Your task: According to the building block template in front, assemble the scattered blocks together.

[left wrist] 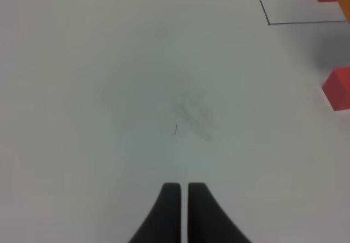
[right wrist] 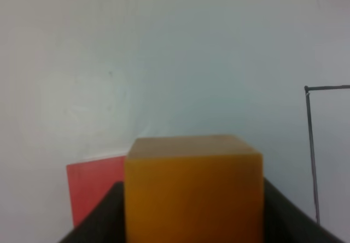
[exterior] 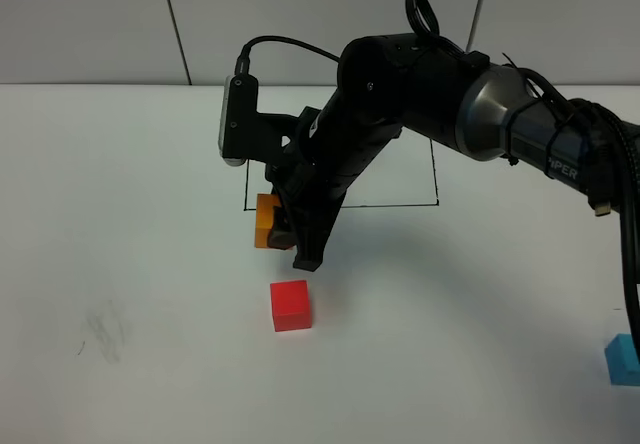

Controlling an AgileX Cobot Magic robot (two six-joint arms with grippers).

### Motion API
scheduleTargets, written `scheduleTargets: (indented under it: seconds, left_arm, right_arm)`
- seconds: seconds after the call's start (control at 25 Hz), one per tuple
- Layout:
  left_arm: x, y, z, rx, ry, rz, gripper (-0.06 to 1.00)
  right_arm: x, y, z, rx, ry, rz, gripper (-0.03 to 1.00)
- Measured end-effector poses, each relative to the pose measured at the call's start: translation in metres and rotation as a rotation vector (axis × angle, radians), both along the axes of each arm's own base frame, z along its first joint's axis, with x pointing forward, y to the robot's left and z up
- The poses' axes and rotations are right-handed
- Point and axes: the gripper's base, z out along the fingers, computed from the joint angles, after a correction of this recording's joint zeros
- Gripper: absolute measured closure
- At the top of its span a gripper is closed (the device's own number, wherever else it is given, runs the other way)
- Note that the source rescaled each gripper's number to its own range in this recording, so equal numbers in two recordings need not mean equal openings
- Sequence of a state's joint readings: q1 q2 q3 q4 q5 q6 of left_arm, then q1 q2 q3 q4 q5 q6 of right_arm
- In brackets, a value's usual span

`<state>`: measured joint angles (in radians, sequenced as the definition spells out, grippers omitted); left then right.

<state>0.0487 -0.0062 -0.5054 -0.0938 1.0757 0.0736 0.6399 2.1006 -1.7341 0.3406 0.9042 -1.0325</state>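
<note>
The right claw (exterior: 285, 234) grips the orange cube (exterior: 265, 222), close to the red cube (exterior: 291, 305) on the table (exterior: 120, 214). The left claw (left wrist: 183, 199) is closed, empty.

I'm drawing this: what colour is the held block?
Orange. The block shows best in the right wrist view.

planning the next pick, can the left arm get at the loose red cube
Probably yes: only bare white table lies between the shut left pincer and the small red cube, though the right arm hangs close by.
</note>
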Motion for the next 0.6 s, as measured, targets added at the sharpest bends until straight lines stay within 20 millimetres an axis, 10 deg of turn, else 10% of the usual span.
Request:
scheduleTargets:
  seconds: [0.6]
  left_arm:
    - [0.0, 0.0, 0.0, 0.0, 0.0, 0.0, 0.94]
  right_arm:
    - [0.0, 0.006, -0.019, -0.028, 0.035, 0.01, 0.44]
